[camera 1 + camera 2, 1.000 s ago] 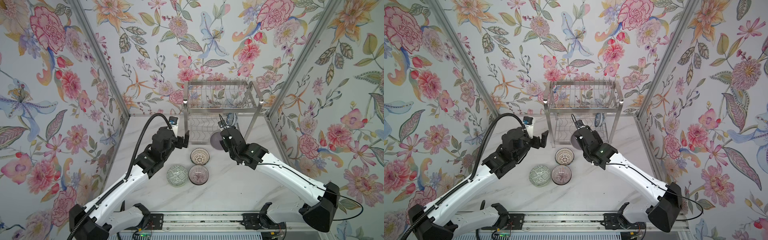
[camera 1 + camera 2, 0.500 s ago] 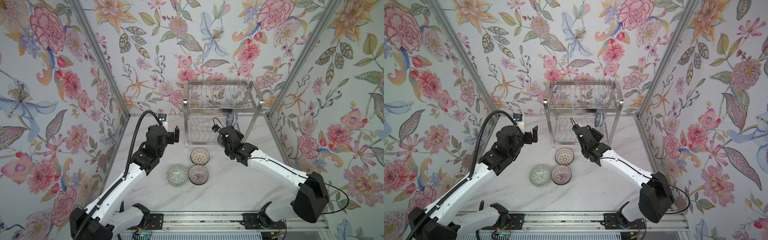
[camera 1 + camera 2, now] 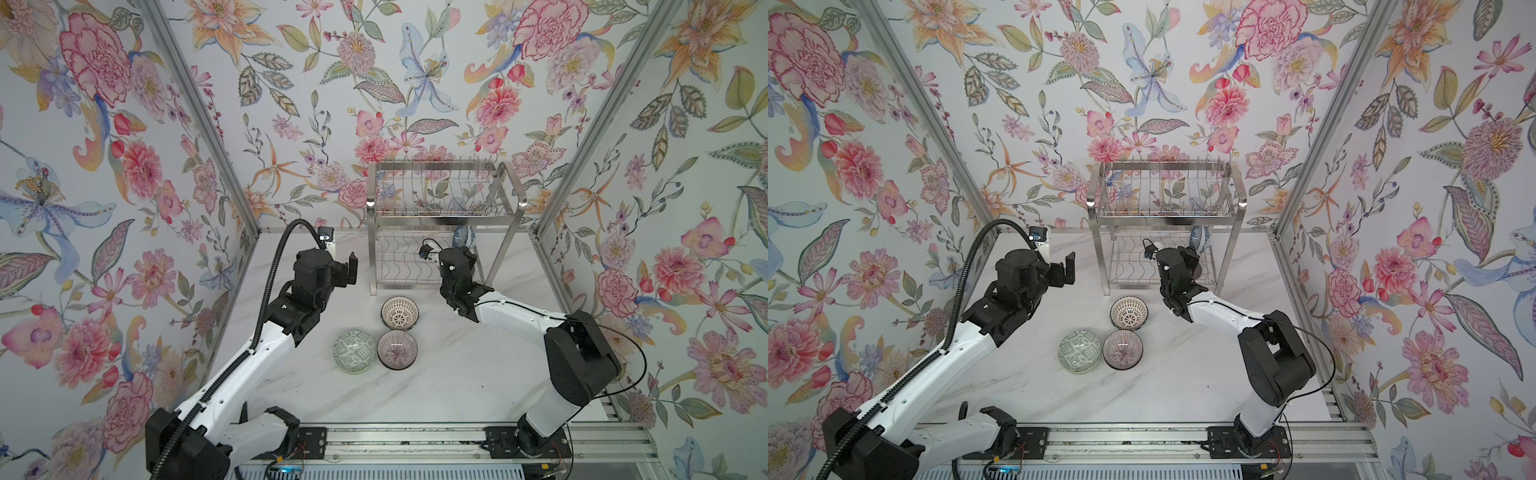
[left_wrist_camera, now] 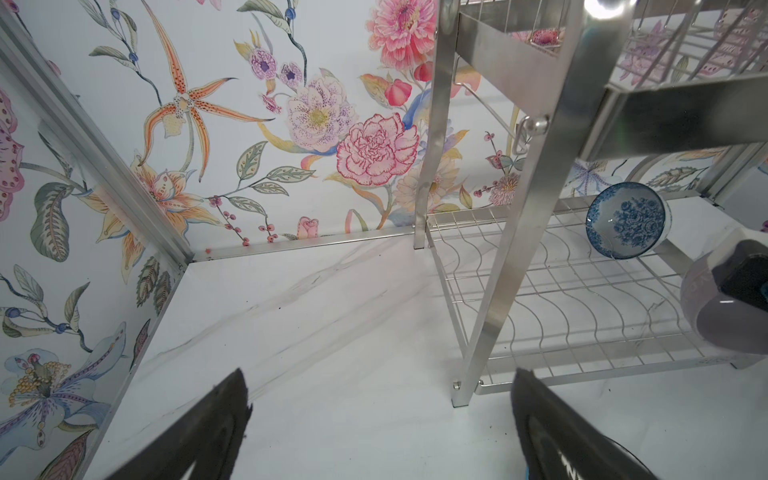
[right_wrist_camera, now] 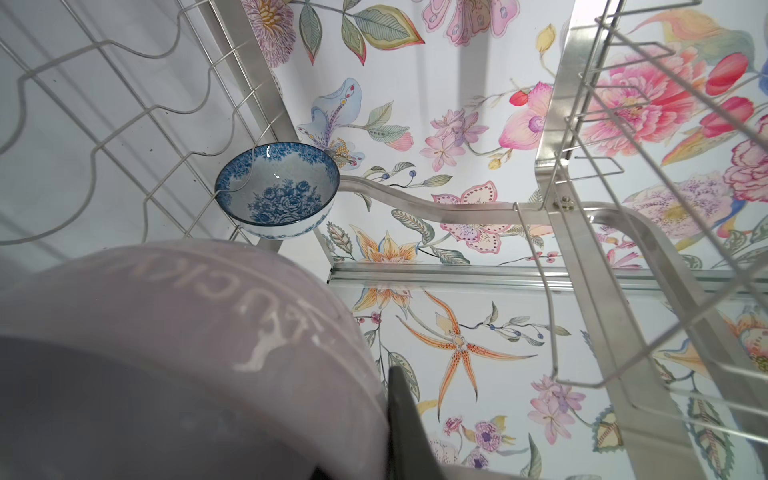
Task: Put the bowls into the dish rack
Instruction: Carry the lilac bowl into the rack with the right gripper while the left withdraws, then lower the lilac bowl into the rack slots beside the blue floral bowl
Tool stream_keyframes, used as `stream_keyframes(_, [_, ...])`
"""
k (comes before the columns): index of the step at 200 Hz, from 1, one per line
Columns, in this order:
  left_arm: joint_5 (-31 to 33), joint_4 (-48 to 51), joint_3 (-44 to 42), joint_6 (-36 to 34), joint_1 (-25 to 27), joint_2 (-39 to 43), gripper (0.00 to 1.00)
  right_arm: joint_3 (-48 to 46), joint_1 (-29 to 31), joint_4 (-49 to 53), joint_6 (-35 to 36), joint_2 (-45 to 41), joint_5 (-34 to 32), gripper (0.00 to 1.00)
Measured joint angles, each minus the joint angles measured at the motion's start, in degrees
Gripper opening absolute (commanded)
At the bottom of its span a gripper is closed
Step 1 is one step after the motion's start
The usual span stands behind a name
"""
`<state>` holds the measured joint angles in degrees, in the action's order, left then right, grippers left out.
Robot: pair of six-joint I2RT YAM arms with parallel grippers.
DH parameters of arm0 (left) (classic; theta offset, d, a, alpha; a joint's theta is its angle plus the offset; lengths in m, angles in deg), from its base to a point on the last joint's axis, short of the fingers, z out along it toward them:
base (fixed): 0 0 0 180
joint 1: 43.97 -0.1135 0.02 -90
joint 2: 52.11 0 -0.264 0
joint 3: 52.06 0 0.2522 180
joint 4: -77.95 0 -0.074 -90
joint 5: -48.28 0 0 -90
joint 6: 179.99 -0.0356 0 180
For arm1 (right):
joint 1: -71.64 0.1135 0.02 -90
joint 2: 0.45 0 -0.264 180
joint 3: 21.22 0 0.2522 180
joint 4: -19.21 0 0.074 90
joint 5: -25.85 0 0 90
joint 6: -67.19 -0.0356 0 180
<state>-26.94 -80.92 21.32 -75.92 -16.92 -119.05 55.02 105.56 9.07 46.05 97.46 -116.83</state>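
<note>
As both top views show, bowls on the worktop (image 3: 457, 374): three near its middle. The grey-green bowl (image 3: 354, 351) and purple-lined bowl (image 3: 397, 349) sit side by side, and the white lattice bowl (image 3: 400, 313) is just behind them.
Count: five bowls in sight, one rack, two grippers.
Left gripper (image 4: 380, 376): jaws wide apart, holding nothing, over the worktop just left of the dish rack's (image 3: 436, 219) front left leg.
Right gripper (image 3: 459, 259): clamped on the rim of the lilac bowl (image 5: 166, 353), at the front right of the lower shelf (image 4: 561, 291).
Lilac bowl by view: plain in both wrist views and largely hidden behind the gripper in the top views. Whether it touches the shelf cannot be told.
Dish rack: against the worktop's far edge.
Blue floral bowl (image 4: 627, 220): tipped on its side at the lower shelf's far right corner, beyond the lilac bowl and apart from it.
</note>
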Motion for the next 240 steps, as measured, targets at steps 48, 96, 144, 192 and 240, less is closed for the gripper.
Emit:
stream_keyframes(48, [-2.3, 0.3, 1.5, -1.5, -1.3, -1.0, 0.99, 0.9, -1.4, -7.5, 4.6, 5.0, -1.6, 0.00])
stream_keyframes(96, [-2.6, 0.3, 1.5, -1.9, -1.6, -0.8, 0.99, 4.2, -2.5, -13.8, 8.7, 10.5, -3.4, 0.00])
stream_keyframes(144, [-2.6, 0.2, -0.7, -1.9, -1.9, 2.1, 0.99, 7.3, -4.4, -17.3, 12.0, 15.4, -5.4, 0.00])
stream_keyframes(192, [-2.6, 0.1, -1.2, -1.9, -2.3, 3.6, 0.99, 8.6, -5.6, -16.2, 12.2, 16.5, -5.6, 0.00])
stream_keyframes(240, [-3.2, 0.0, -1.5, -1.9, -2.3, 3.6, 0.99, 8.8, -7.0, -15.6, 11.5, 16.9, -6.3, 0.00])
